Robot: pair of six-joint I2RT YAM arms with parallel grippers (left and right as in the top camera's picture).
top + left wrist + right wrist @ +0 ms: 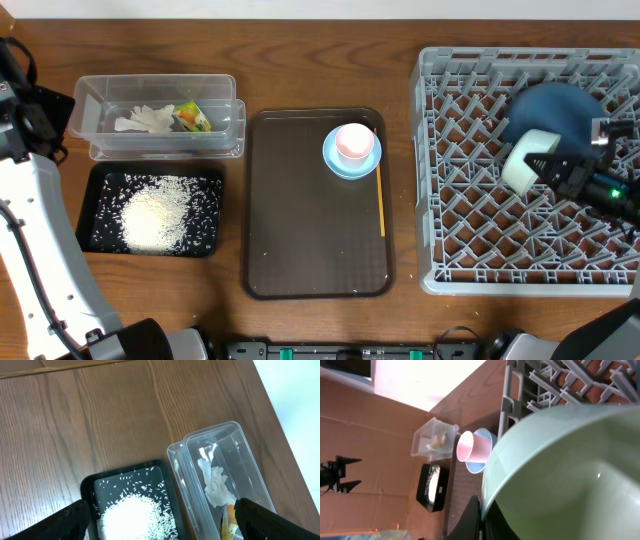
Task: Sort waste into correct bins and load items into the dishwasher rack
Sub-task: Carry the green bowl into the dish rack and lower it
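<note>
My right gripper (548,166) is shut on the rim of the mint-white bowl (524,160), holding it tilted over the grey dishwasher rack (440,272). A dark-blue plate (556,108) stands in the rack just behind the bowl. On the brown tray, the pink cup (353,142) sits in the light-blue dish (338,165). The clear tub (90,100) holds the crumpled tissue (145,120) and the yellow-green wrapper (193,117). White rice grains (155,215) lie in the black tray (95,185). My left gripper (162,525) hangs open above the black tray and tub, holding nothing.
The brown serving tray (300,230) lies between the bins and the rack, with a thin yellow stick (381,200) along its right side. My left arm runs along the table's left edge. Bare wood shows around the bins.
</note>
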